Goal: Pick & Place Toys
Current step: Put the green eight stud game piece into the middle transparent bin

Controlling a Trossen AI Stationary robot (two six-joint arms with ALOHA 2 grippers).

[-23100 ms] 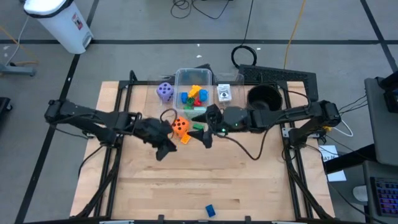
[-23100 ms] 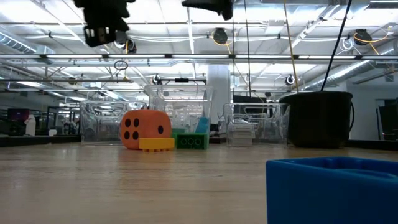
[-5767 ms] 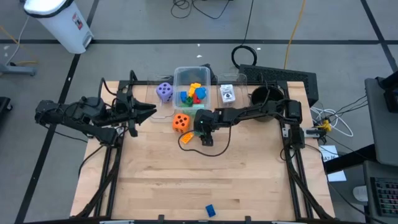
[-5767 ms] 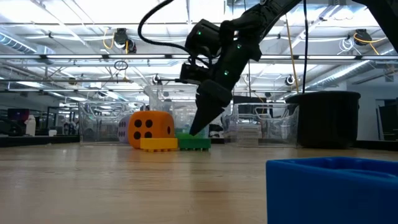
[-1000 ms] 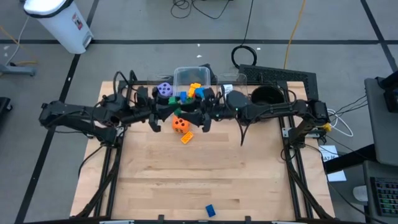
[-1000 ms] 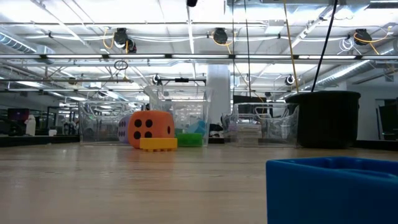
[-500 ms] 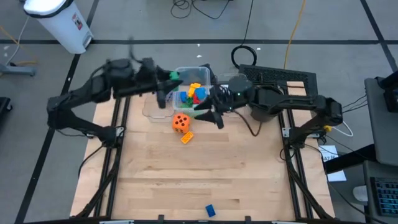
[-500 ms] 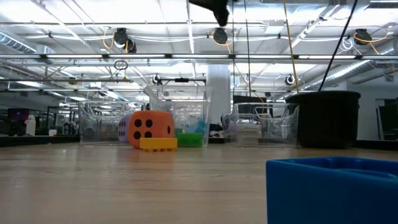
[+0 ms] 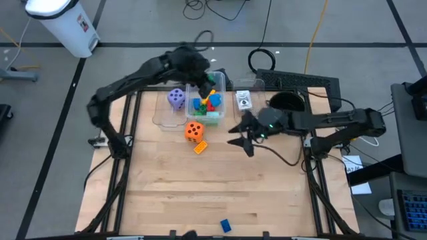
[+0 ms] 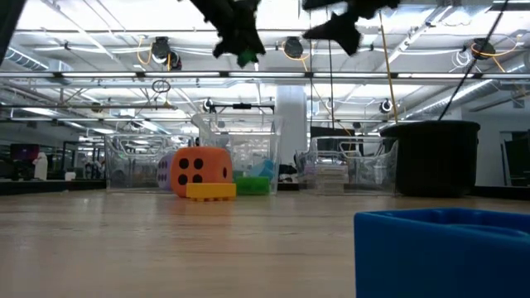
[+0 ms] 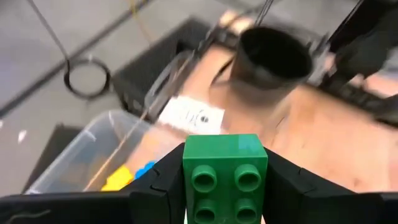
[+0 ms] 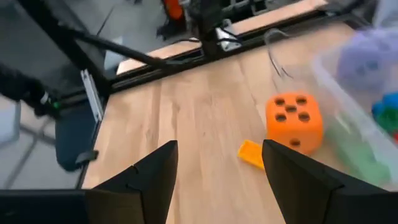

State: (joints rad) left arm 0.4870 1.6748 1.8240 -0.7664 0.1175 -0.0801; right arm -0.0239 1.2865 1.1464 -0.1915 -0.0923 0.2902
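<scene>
My left gripper [image 9: 204,77] is shut on a green building block [image 11: 225,177], high above the far end of the clear tub [image 9: 220,117]. It also shows at the top of the low view [image 10: 238,40]. The tub holds several red, blue, yellow and green blocks [image 9: 208,101]. A purple die [image 9: 176,99] lies left of the tub. An orange die [image 9: 193,131] and a yellow block [image 9: 200,147] rest on the table in front of it. A white card [image 9: 241,100] lies right of the tub. My right gripper [image 9: 241,136] is open and empty, right of the orange die. My left gripper pinches the green block by two opposite side walls [image 11: 186,180] between its two fingers. The block's studded face is turned toward the wrist camera. The block is lifted clear, high above the table and the tub.
A black round pot [image 9: 287,104] stands at the back right. A blue block [image 9: 225,226] lies near the table's front edge and fills the low view's corner [image 10: 443,252]. The wide middle of the wooden table [image 9: 213,187] is bare.
My left gripper has risen with the green block and swung toward the far edge and rightward, from in front of the tub to above it. My right gripper has drawn back from the tub toward the table's right.
</scene>
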